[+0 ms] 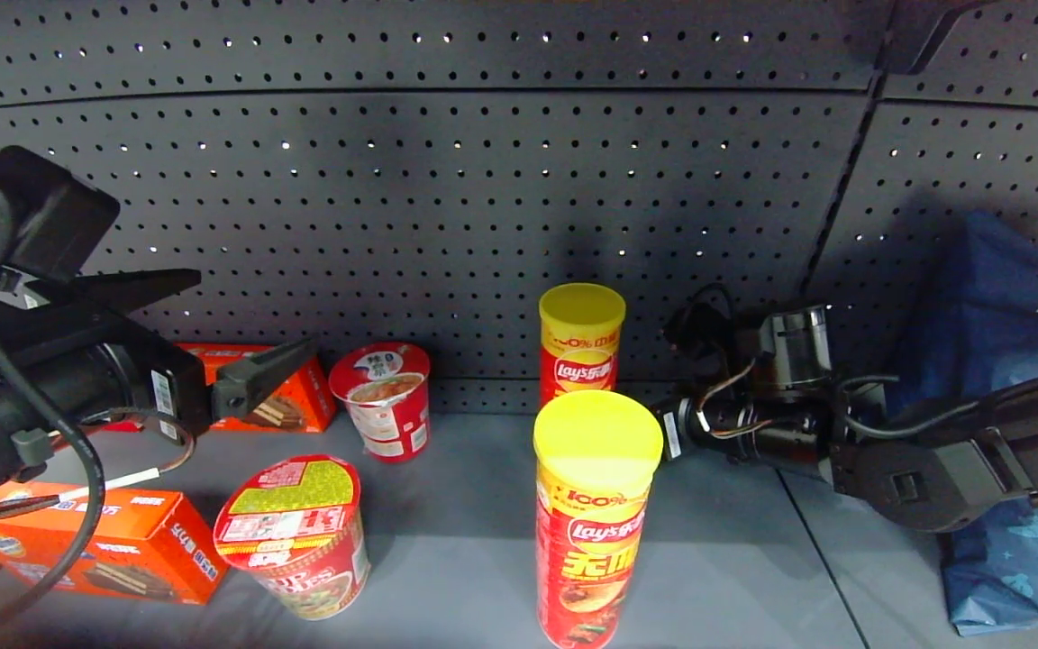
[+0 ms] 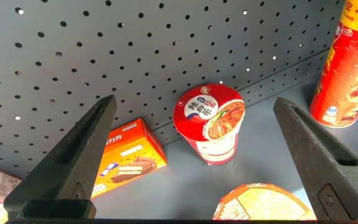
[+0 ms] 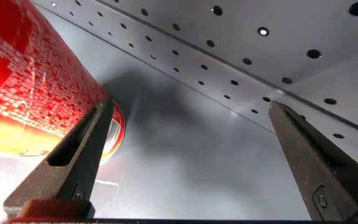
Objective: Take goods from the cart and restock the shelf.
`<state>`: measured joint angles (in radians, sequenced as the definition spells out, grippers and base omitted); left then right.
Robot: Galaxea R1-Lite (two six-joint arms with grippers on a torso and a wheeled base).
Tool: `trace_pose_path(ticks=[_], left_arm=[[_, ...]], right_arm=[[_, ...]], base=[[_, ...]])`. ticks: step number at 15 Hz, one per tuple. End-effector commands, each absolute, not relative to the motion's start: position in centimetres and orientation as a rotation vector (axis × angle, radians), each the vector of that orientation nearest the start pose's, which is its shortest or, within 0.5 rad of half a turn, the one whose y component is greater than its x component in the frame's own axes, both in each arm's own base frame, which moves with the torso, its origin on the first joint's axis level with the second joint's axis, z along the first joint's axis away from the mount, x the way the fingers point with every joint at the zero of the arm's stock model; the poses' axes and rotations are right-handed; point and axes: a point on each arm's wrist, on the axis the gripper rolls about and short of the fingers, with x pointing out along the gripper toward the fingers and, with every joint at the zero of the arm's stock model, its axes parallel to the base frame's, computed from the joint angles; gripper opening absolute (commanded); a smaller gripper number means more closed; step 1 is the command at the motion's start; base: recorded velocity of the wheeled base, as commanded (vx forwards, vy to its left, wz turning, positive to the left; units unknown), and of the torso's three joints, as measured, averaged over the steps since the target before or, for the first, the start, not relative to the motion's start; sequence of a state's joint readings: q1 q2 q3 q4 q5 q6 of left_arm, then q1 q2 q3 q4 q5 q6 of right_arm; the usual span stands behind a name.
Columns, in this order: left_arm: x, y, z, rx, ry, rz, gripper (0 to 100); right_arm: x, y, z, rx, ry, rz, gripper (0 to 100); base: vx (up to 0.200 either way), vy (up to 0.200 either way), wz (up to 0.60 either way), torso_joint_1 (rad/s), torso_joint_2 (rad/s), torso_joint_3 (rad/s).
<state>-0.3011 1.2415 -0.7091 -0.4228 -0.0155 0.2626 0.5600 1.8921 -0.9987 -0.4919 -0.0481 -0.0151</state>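
Two tall red cardboard crisp cans with yellow lids, the front can [image 1: 593, 541] and the rear can [image 1: 580, 351], stand upright on the grey metal shelf [image 1: 735, 559], one behind the other. The right gripper [image 3: 191, 106] lies low beside them, jaws spread wide and empty, one finger just beside a can's wall. The left gripper [image 1: 258, 308] hovers released near a red noodle cup [image 1: 381, 401]. Placement looks done; next, the right arm should probably back out without tipping a can.
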Motion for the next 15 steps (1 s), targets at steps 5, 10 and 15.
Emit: trace_pose_path(ticks=[5, 10, 15], left_arm=[[18.5, -5.6, 24.6, 0.276, 0.076, -0.323, 100], [18.5, -5.6, 24.6, 0.276, 0.076, -0.323, 100], [18.5, -5.6, 24.7, 0.277, 0.073, -0.323, 100]], right_arm=[[30.1, 19.5, 15.3, -0.142, 0.387, 0.525, 100], [29.9, 19.1, 15.8, -0.135, 0.376, 0.514, 100], [28.3, 17.8, 18.9, -0.106, 0.294, 0.496, 100]], base=[[0.0, 0.0, 0.0, 0.0, 0.0, 0.0], [0.0, 0.0, 0.0, 0.0, 0.0, 0.0], [0.0, 0.0, 0.0, 0.0, 0.0, 0.0]])
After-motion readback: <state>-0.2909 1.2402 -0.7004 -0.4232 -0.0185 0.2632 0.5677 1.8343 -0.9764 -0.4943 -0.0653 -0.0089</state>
